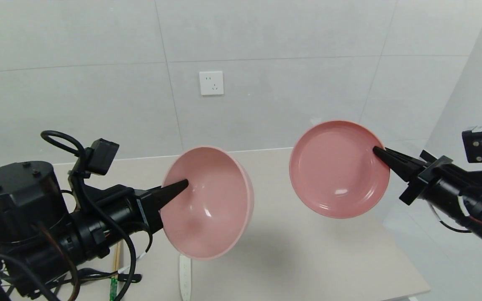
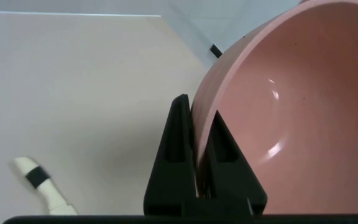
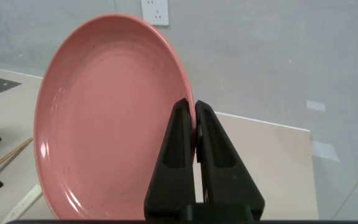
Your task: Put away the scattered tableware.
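Pinching a pink bowl by its rim in my left end effector and a pink plate in my right end effector, above the bench. Such small grips could slip, dropping them.

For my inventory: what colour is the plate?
Pink; the plate shows best in right wrist view.

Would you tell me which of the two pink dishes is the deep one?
The bowl, held by its rim in the left gripper; the plate in the right gripper is shallow and flat.
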### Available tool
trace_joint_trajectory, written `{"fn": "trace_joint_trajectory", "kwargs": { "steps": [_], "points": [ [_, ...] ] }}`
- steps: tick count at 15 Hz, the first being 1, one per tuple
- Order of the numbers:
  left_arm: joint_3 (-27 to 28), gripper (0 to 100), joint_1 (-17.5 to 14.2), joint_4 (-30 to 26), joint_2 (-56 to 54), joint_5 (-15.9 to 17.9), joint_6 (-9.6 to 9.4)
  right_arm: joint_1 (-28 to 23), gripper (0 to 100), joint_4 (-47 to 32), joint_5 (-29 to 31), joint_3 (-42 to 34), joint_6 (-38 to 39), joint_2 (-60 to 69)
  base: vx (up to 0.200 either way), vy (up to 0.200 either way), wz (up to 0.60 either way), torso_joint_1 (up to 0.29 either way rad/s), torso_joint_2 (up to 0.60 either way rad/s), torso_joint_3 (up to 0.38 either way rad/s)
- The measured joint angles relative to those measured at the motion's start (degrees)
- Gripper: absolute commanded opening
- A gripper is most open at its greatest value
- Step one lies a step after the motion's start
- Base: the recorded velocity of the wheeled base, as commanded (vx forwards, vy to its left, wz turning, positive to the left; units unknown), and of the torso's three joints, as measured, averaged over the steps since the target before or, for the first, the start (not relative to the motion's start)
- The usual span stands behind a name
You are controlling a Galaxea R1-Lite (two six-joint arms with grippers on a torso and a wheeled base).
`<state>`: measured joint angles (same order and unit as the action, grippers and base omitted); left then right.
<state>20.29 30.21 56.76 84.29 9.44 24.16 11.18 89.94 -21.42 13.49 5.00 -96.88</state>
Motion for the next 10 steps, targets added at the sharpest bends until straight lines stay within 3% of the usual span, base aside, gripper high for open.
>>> {"fn": "trace_joint_trajectory", "kwargs": {
  "steps": [3,5,7,9,10],
  "points": [
    [-3.50,0,-2.13,3.34,-1.60,-0.60,-8.37,0.59,0,0.02,4.43,1.11,-0.24,-0.67,0.000,0.000,0.00,0.000,0.00,0.000],
    [-5.19,0,-1.94,5.36,-2.47,-0.93,-8.53,0.72,0,-0.02,7.22,2.10,-0.40,-1.79,0.000,0.000,0.00,0.000,0.00,0.000],
    [-7.61,0,-1.18,7.69,-2.69,-1.41,-9.96,0.74,0,-0.04,8.25,2.51,-0.79,-2.54,0.000,0.000,0.00,0.000,0.00,0.000],
    [-9.24,0,-0.63,11.36,-2.56,-4.82,-11.91,0.52,0,-0.26,13.57,3.17,-1.89,-2.93,0.000,0.000,0.00,0.000,0.00,0.000],
    [-9.26,0,-0.61,11.80,-2.28,-8.48,-12.67,0.52,0,-1.87,16.63,3.58,-2.29,-2.97,0.000,0.000,0.00,0.000,0.00,0.000]
  ]
}}
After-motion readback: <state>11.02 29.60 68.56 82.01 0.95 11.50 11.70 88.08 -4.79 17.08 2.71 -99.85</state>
